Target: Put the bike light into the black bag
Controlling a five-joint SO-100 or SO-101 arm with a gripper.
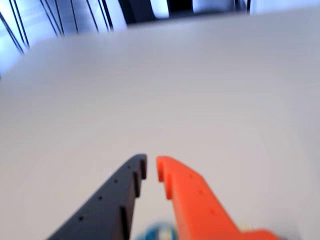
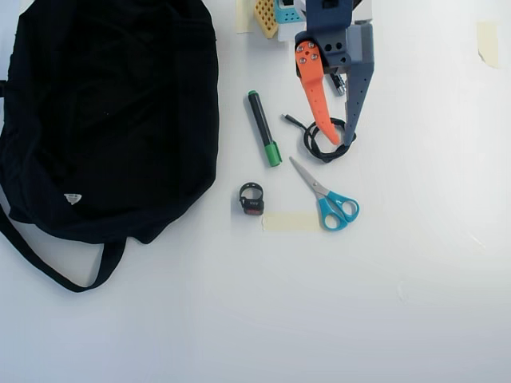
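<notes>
Bike light point(image 2: 251, 199) lies alone on the white tabletop point(image 2: 335, 303), just right of the black bag point(image 2: 112, 112), touching neither it nor the tape strip point(image 2: 291, 222). Open room below it. One pair of scissors point(image 2: 327, 197), one green marker point(image 2: 263, 128), one coiled cable point(image 2: 326, 142). Tool point(image 2: 342, 141) hangs over the cable, fingers nearly closed, empty; wrist view shows a narrow gap point(image 1: 151, 169).
</notes>
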